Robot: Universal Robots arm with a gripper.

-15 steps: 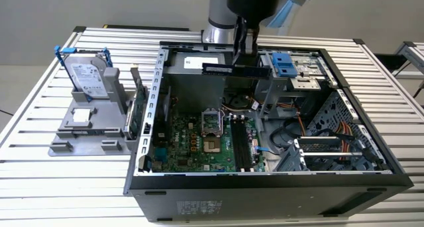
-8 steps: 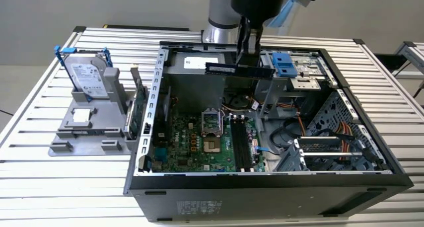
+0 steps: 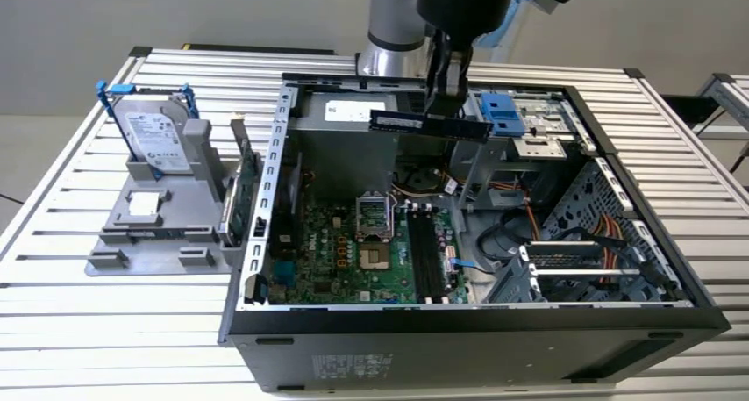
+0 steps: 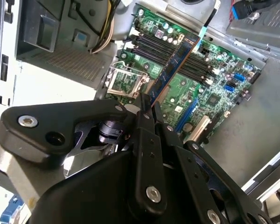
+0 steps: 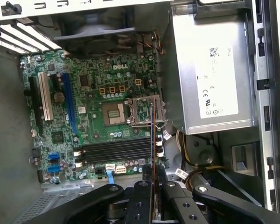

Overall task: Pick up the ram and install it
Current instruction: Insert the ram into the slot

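The ram (image 3: 430, 124), a long dark blue stick with black chips, hangs level in the air above the back part of the open computer case (image 3: 468, 331). My gripper (image 3: 446, 111) comes down from above and is shut on it near its middle. In the second wrist view the ram (image 4: 175, 64) juts out from my gripper (image 4: 147, 109) over the green motherboard (image 4: 210, 88). In the first wrist view the ram (image 5: 152, 135) appears edge-on as a thin line running from my gripper (image 5: 152, 173). The black memory slots (image 5: 116, 149) lie on the board below, well apart from the stick.
A silver hard drive with blue rails (image 3: 158, 133) and a green card (image 3: 240, 186) stand on a grey holder at the exterior view's left. Inside the case are a grey power supply (image 5: 210, 79), cables (image 3: 550, 230) and a drive cage (image 3: 585, 261). The case rests on a slatted metal table (image 3: 70, 313).
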